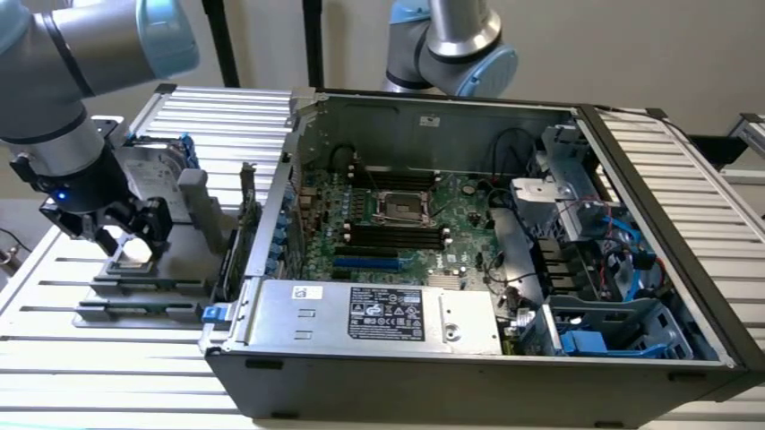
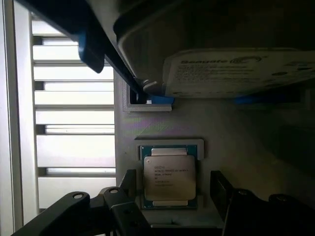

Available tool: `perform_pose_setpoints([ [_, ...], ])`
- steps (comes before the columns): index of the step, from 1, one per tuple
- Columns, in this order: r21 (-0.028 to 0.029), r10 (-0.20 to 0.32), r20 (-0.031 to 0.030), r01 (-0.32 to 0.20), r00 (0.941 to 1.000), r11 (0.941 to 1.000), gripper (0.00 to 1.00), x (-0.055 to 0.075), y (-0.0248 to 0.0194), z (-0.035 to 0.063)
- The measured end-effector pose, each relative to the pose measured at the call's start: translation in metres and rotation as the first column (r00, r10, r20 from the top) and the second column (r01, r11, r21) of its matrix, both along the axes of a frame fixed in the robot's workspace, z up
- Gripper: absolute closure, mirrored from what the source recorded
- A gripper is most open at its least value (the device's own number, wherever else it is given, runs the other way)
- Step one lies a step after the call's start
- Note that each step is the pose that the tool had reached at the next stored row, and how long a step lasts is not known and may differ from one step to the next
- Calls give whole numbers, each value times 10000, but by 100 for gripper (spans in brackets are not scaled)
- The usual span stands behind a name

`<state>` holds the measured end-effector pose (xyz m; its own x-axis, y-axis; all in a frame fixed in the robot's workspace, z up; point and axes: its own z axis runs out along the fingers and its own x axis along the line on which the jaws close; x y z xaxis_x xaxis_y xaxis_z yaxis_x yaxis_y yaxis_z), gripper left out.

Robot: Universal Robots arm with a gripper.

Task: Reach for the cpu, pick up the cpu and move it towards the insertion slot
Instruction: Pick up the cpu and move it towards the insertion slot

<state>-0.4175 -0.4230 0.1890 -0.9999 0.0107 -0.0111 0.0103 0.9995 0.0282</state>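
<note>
The gripper [image 2: 174, 189], jaws spread, straddles the cpu [image 2: 169, 178] (light, stiff, probably fragile), best pinched by its opposite edges.

Pale slatted metal table [image 1: 96, 363] [image 2: 74, 147]. Bears, toward the exterior view's right, an open computer case [image 1: 358, 381] lying on its side, interior facing up. Bears, just beside the case toward the exterior view's left, a grey fixture tray [image 1: 125, 311] [image 2: 236, 130] flat across the slats. Holds, on that tray, the cpu [image 2: 169, 178] in a square recess and, near it, an upright Seagate hard drive [image 1: 150, 175] [image 2: 236, 73].
</note>
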Motion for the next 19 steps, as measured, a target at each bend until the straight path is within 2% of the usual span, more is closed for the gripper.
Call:
perform_pose_setpoints([
  [6, 105, -1, -1, 1, 10000, 9999, 29, -8, 0, -16],
  [8, 112, -1, -26, 1, 10000, 9999, 29, -9, 0, -20],
  [12, 110, 0, -117, 2, 9999, 9999, 29, -9, 0, -22],
  [19, 110, 64, -165, -62, 9998, 9999, 29, 0, 0, -26],
])
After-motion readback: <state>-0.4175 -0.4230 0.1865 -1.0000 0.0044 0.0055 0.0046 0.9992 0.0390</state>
